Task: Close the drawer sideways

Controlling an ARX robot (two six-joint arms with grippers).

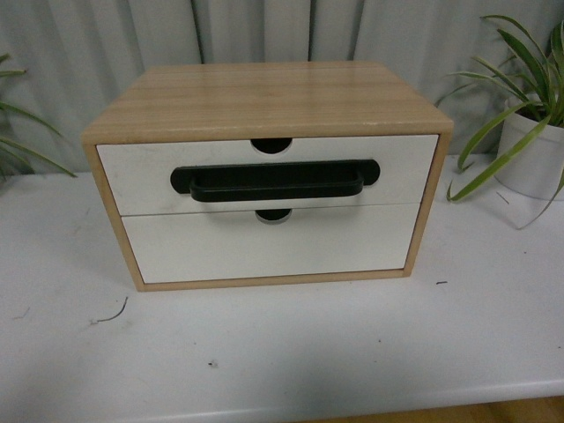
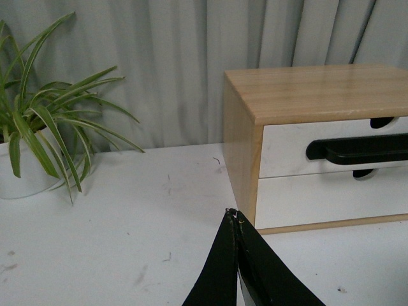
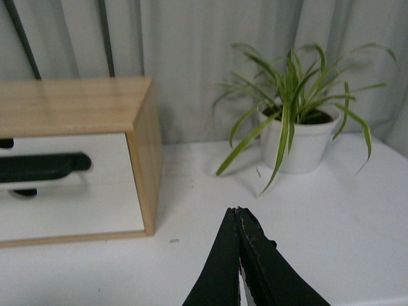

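A light wooden cabinet point(image 1: 264, 97) stands on the white table point(image 1: 291, 352). Its upper drawer point(image 1: 141, 181) has a white front, a long black bar handle point(image 1: 275, 181) and a semicircular notch point(image 1: 270, 145) in its top edge. The front sits about flush with the cabinet frame. The drawer also shows in the left wrist view point(image 2: 287, 150) and the right wrist view point(image 3: 108, 153). Neither arm shows in the front view. My left gripper point(image 2: 233, 213) is shut and empty, above the table near the cabinet's left front corner. My right gripper point(image 3: 237, 210) is shut and empty, off the cabinet's right side.
Below it is a plain white drawer front point(image 1: 264, 247) without a handle. A potted plant in a white pot point(image 1: 533, 154) stands at the right of the cabinet. Another potted plant point(image 2: 25, 159) stands at the left. A grey curtain point(image 1: 88, 44) hangs behind.
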